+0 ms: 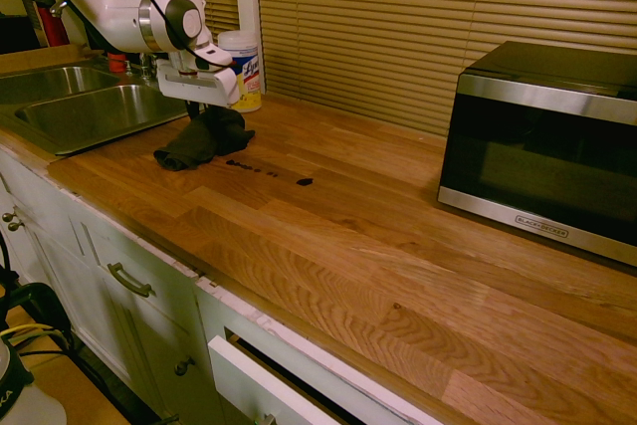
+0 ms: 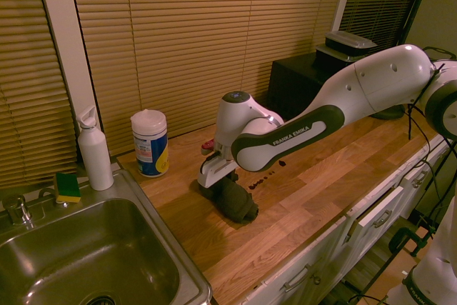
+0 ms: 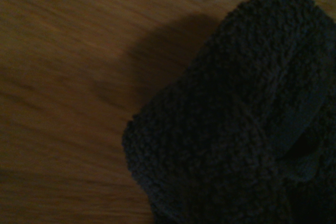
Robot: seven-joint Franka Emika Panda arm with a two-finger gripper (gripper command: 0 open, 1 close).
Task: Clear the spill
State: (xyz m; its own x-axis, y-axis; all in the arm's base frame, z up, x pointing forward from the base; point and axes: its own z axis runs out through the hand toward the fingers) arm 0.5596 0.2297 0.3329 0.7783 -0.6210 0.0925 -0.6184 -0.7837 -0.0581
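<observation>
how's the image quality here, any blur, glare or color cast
First exterior view: warm amber cast, spill sharp, soft glare on the microwave. Second exterior view: same cast, dim corners. Wrist view: dark, worktop streaked with blur, cloth nearly black.

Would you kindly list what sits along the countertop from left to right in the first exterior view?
Sink → dark cloth under the gripper → spill → microwave. The wipes canister overlaps the gripper, so it is left out.
</observation>
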